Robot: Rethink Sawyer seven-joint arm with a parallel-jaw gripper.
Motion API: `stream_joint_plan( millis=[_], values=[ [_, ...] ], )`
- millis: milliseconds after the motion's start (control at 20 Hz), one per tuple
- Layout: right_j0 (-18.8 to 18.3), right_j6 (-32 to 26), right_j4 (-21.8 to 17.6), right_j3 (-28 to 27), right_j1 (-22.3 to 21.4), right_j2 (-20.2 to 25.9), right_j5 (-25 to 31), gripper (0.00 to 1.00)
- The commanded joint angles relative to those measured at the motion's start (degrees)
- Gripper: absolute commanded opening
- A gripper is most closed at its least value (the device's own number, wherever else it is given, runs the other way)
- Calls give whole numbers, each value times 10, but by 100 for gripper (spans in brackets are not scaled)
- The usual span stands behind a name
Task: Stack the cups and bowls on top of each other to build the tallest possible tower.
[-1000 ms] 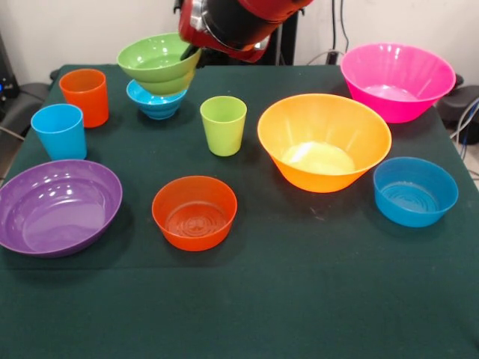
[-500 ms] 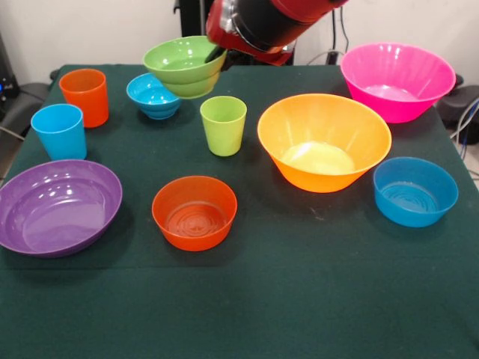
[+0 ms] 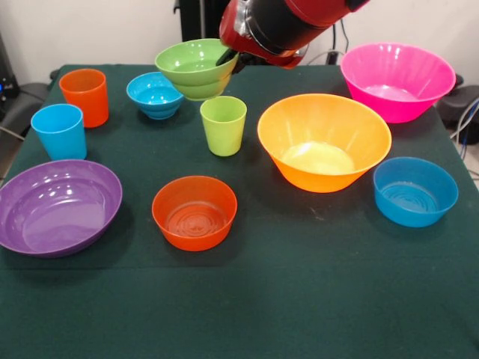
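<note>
A robot lab or test room: a red-and-black arm (image 3: 288, 26) hangs in at 12 o'clock over a worktop (image 3: 299, 299) draped in dark green cloth, with loose cables (image 3: 340, 34) on a plain white wall (image 3: 90, 30) and more cables (image 3: 468, 123) at 3 o'clock.

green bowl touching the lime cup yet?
Cannot tell. In the front view the small green bowl, held by the pincer, overlaps the lime green cup's rim; no gap or contact shows plainly.

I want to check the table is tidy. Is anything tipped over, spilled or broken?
Nothing is tipped, spilled or broken. Only the small green bowl is off the table, held up tilted at its rim by the pincer above the lime green cup.
</note>
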Motion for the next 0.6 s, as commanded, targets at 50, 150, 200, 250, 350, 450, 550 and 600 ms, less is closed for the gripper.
stream_joint_plan(
  millis=[50, 150, 200, 250, 350, 450, 550, 600],
  values=[
    [7, 87, 11, 32, 23, 49, -41, 0],
    [7, 89, 12, 34, 22, 50, -45, 0],
    [8, 90, 13, 36, 22, 50, -46, 0],
    [8, 91, 13, 37, 22, 49, -49, 0],
    [8, 94, 15, 42, 20, 50, -54, 0],
    [9, 96, 16, 45, 19, 51, -60, 0],
    [10, 99, 18, 47, 19, 51, -64, 0],
    [10, 101, 19, 48, 20, 52, -64, 0]
  ],
)
